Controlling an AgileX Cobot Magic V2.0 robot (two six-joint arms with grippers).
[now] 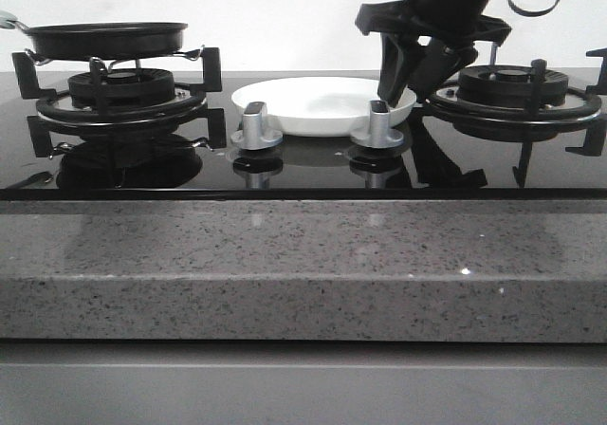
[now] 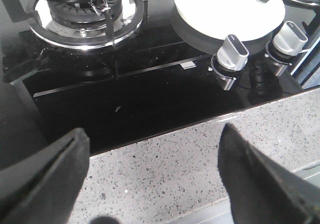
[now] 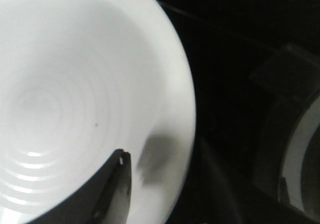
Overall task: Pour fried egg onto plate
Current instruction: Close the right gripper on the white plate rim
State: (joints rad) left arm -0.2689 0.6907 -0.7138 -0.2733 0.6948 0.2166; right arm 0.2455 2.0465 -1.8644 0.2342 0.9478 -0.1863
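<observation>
Risk of a tipped plate before the egg is poured

Danger lies mostly at the round, shallow, glossy white plate [image 1: 313, 102], which sits on the black glass hob between the two burners, just behind the two silver control knobs [image 1: 257, 126]. The right pincer [image 1: 410, 82] is down at the plate's right rim; in the right wrist view one dark finger [image 3: 112, 184] is over the inside of the dish, so the jaws seem to straddle the rim, but I cannot tell if they are pinching it or only spread around it. If they press on the edge only, the glossy plate may slip out or tilt when it is lifted, and it could knock the knob in front of it or the right burner grate [image 1: 517, 88] beside it.

The left pincer [image 2: 150, 179] is spread wide and holds nothing, above the grey speckled stone tabletop [image 1: 303, 264]. The black frying pan [image 1: 104, 38] stands on the left burner, well apart from the plate. The fried egg is probably inside, but the pan wall hides it. A pour from that distance would miss, so pan and plate must come close first.
</observation>
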